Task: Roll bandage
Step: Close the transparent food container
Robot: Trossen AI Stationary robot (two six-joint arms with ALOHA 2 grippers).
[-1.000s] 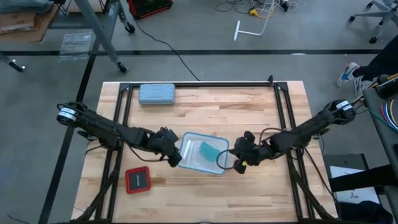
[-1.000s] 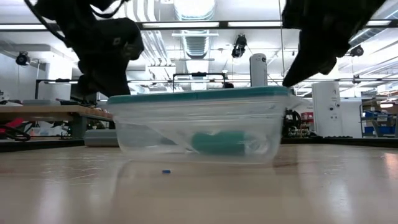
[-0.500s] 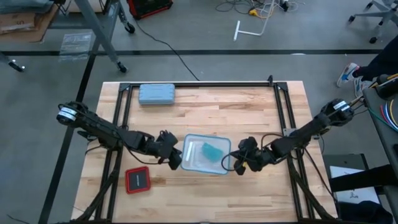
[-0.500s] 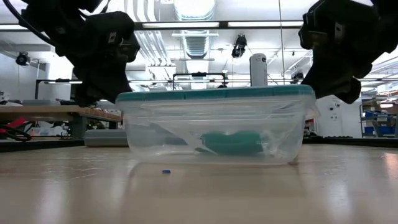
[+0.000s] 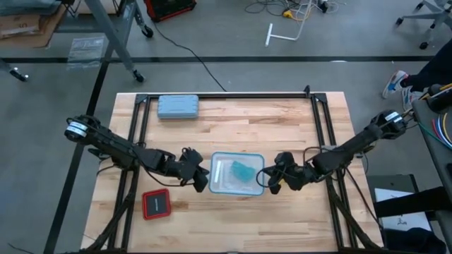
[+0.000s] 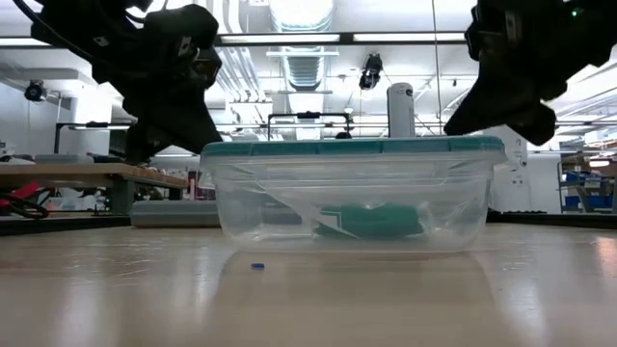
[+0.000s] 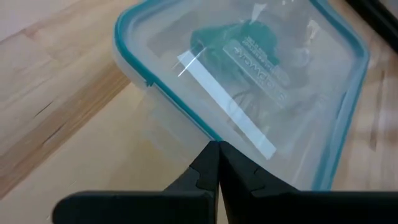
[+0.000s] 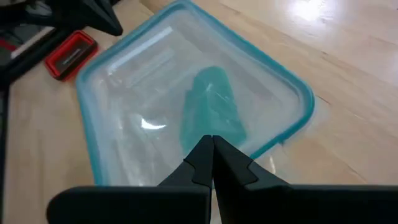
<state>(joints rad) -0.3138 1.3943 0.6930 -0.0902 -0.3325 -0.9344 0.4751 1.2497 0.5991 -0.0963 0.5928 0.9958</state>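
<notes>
Clear lidded container – the landmark, lid closed on it.
Left gripper – against the container's left wall, fingers pressed together.
Right gripper – just above its lid, near the right edge, fingers pressed together, likely slightly nearer the bandage.
Bandage – sealed inside, right of centre, between both grippers, long axis running between them.

Right gripper (fingers pressed together) just above lidded clear container, teal bandage inside.
</notes>
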